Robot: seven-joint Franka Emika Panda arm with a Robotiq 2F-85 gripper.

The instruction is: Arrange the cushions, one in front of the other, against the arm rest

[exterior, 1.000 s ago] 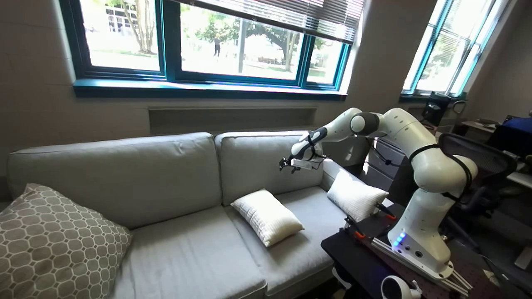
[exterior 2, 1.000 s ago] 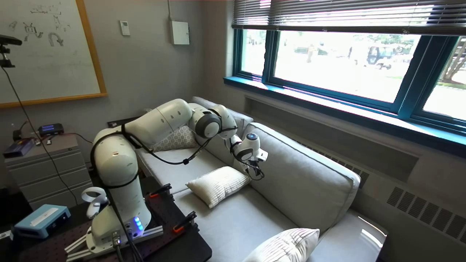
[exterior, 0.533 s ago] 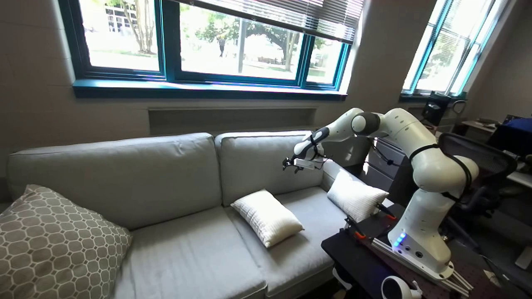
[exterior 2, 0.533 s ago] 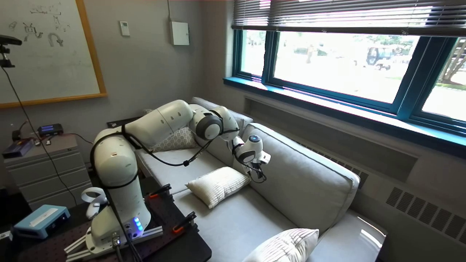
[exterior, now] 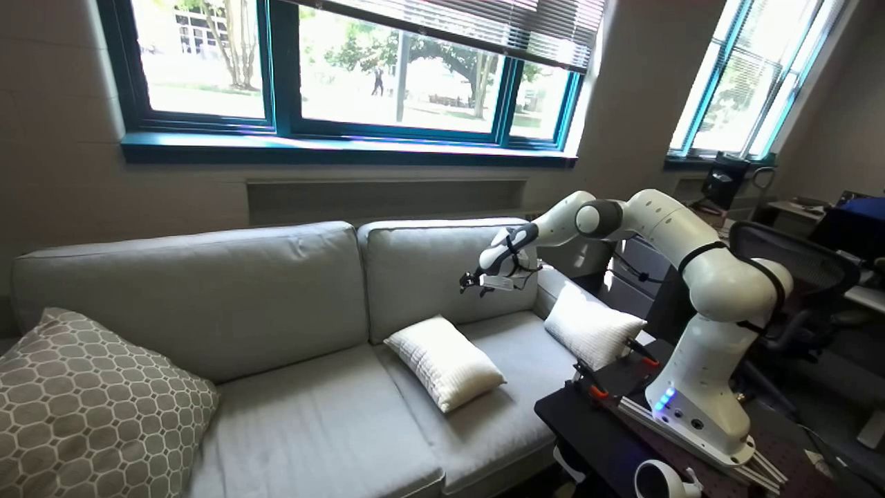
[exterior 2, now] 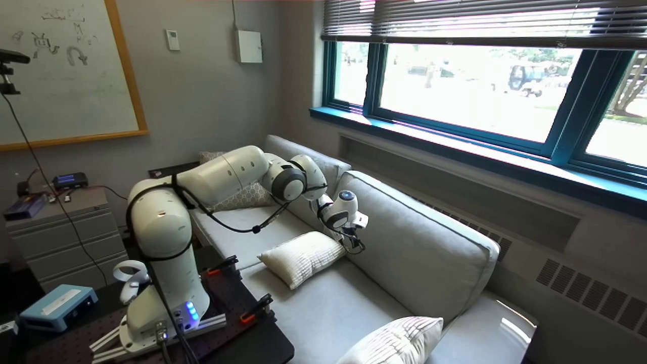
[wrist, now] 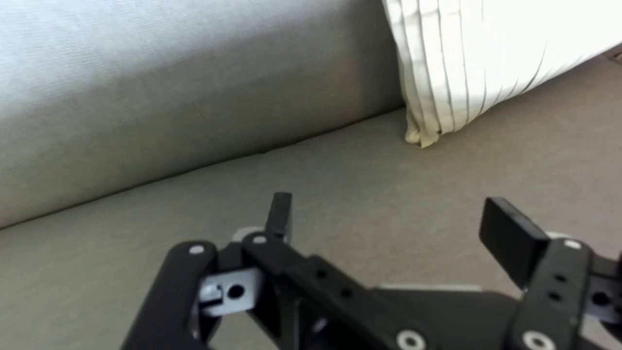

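End effector [wrist: 391,218] spread wide and empty, I hover with the nearer cushion [exterior: 446,363] lower down, on my side away from the arm rest [exterior 2: 477,331].

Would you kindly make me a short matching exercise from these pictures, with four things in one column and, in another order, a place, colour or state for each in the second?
Things
1. Gripper
2. Patterned cushion
3. Arm rest
4. Window frame

Places, colours, states
A. Blue-green
B. Open, holding nothing
C. Pale grey, with a white cushion beside it
D. Grey-beige, resting on the sofa

Right pairs: 1-B, 2-D, 3-C, 4-A
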